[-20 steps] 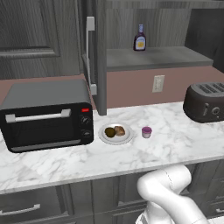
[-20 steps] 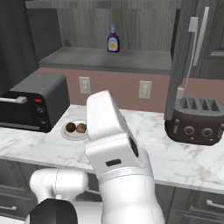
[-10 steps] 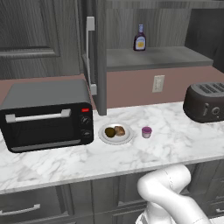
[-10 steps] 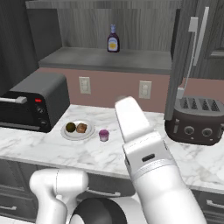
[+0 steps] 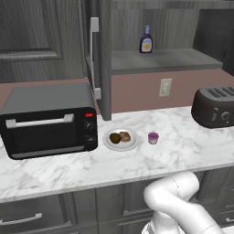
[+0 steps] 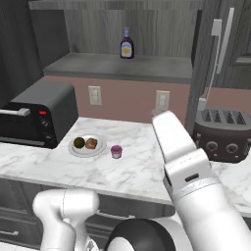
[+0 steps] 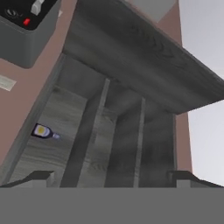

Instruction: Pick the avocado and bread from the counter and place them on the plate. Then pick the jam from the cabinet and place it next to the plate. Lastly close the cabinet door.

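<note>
Arm swings further right across the right base view since a second ago, so plate and jam are now uncovered there; things on the counter sit as before. Gripper has its fingers spread wide, holding nothing, and looks at the open cabinet with the bottle on its shelf. Plate sits on the counter just right of the toaster oven. Avocado and bread lie on the plate, touching or nearly so, avocado on the left. Jam stands on the counter just right of the plate, apart from it. Cabinet door stands open, edge-on to the left base view, bar handle on its left face. Toaster sits far right, well apart from the jam.
</note>
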Tool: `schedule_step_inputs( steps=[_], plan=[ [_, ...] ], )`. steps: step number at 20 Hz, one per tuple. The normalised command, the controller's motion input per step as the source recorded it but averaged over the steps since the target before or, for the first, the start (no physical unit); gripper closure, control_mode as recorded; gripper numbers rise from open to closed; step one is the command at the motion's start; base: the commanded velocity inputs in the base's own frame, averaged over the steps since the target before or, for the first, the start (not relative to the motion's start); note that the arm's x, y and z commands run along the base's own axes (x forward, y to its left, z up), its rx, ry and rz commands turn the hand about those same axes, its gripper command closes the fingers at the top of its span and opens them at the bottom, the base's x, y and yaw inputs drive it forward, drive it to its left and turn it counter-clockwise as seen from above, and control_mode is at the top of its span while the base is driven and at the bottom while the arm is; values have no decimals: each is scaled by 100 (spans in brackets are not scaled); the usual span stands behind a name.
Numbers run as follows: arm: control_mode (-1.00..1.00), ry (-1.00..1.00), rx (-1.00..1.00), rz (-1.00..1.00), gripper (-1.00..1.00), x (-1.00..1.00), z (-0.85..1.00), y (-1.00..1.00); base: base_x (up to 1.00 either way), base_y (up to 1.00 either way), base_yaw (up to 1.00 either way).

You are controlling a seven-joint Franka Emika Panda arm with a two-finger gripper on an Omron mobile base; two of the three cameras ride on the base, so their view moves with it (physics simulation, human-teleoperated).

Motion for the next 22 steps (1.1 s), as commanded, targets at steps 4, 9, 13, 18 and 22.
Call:
schedule_step_inputs(
  steps=[4, 9, 13, 18, 22],
  plan=[
    [-100, -3, -12, 0, -100, 21, -11, -10, 0, 0, 0],
    [-100, -2, -17, 0, -100, 31, -14, -3, 0, 0, 0],
    [-100, -7, -25, -3, -100, 21, -6, -4, 0, 0, 0],
    [-100, -15, -28, -5, -100, 8, 0, -5, 0, 0, 0],
    [-100, -2, -3, -2, -100, 13, 0, -22, 0, 0, 0]
  ],
)
